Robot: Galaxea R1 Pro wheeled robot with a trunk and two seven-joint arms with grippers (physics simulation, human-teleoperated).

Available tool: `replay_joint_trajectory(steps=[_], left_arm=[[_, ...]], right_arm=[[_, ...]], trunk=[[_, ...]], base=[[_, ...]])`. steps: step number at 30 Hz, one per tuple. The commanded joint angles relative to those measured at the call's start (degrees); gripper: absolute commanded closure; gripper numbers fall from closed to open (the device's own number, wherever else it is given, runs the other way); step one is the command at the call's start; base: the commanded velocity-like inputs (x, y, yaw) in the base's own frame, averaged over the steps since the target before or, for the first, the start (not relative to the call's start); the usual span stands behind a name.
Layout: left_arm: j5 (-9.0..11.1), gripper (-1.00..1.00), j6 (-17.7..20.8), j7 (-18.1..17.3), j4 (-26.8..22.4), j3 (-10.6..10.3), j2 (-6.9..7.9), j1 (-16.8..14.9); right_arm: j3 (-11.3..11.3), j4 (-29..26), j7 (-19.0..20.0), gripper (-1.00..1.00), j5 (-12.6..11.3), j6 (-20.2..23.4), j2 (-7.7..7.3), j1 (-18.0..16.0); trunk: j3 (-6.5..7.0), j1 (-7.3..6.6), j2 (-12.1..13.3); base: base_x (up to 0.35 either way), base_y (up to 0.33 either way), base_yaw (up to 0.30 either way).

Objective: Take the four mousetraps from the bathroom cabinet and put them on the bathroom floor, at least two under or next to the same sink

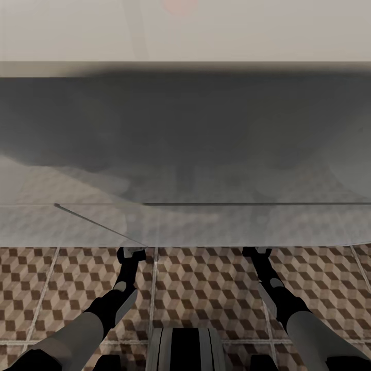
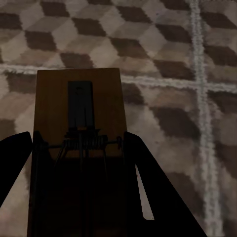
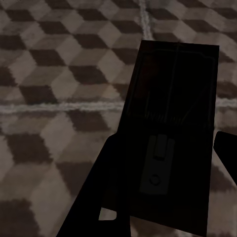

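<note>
Mousetrap between left pincer fingers, over bathroom floor

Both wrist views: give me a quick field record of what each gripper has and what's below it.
left gripper: shut on a mousetrap, brown board with dark spring parts, held between the dark fingers
right gripper: shut on a second mousetrap, in shadow, looks very dark
below both: bathroom floor, cube-pattern tiles with pale grout
traps touching floor: cannot tell
head view: both arms reach forward under a pale translucent slab; floor tiles visible in front of it
</note>
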Motion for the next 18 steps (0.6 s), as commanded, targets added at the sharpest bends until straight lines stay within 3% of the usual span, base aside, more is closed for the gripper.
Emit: replay_joint_trajectory(steps=[1, 18], left_arm=[[0.26, 1.0, -0.21, 0.48, 0.02, -0.49, 0.08, -0.05], [0.41, 1.0, -0.03, 0.61, -0.06, -0.36, 0.6, -0.21]], right_arm=[[0.31, 0.07, 0.15, 1.0, -0.62, -0.19, -0.05, -0.02], [0.31, 0.14, 0.14, 1.0, -0.62, -0.2, -0.05, 0.0]], trunk=[[-0.03, -0.01, -0.01], [-0.03, -0.01, -0.01]], base=[[0.0, 0.0, 0.0], [0.0, 0.0, 0.0]])
